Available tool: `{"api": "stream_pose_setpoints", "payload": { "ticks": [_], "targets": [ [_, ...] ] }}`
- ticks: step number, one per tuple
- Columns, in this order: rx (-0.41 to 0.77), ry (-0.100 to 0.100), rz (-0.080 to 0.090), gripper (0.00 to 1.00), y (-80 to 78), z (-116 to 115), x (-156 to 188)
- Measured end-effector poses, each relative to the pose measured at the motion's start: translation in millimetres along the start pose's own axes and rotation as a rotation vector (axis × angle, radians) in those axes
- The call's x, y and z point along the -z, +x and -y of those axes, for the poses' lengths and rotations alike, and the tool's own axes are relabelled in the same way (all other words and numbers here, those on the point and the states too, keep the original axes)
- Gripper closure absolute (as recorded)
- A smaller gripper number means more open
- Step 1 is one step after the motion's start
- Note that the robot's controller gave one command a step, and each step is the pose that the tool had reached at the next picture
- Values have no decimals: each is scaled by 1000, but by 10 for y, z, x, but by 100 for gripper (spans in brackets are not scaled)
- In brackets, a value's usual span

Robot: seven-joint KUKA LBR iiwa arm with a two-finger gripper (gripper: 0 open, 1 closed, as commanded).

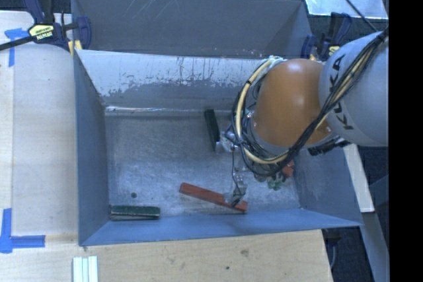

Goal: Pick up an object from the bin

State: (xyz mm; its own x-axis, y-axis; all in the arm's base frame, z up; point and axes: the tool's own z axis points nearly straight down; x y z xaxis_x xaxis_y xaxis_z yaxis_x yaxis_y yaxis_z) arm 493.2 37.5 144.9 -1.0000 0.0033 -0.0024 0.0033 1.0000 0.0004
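The grey metal bin [89, 142] holds 3 bar-shaped things spread over its floor, well apart from one another.

At the near left, close to the near wall, a dark green flat bar [135, 212] lies lengthwise from left to right. Just beyond it, a small dark spot [134, 195] sits on the floor, too small to tell what it is.

Near the middle, by the near wall, a red-brown flat bar [205, 195] lies at a slight slant. Its left end is a little farther from the near wall than its right end.

Farther back, about the middle of the floor and close to the far wall, a dark narrow bar [211, 129] runs from far to near, almost at a right angle to the red-brown one.

The end effector [236, 199] reaches down to the right end of the red-brown flat bar and meets it there. Whether it is apart, together or clamped on the bar cannot be told from this angle.

Above it and to the right sits the round orange cover [291, 102] at the wrist, ringed by yellow and black cables [246, 109]. Under the cover's near edge there is a small red and green patch [282, 176], and I cannot tell what it is. The pale arm [360, 96] comes in over the bin's right wall.
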Motion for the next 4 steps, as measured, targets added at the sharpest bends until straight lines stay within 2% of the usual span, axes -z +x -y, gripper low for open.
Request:
{"api": "stream_pose_setpoints", "payload": {
  "ticks": [1, 2, 3, 4],
  "targets": [
    [10, 0, -2, 0, 97, -206, -762],
    [9, 0, 3, 100, 83, -199, -725],
    [-20, 0, 9, 100, -178, -38, 421],
    [-38, 0, 11, 100, -681, 73, 1042]
  ]
}}
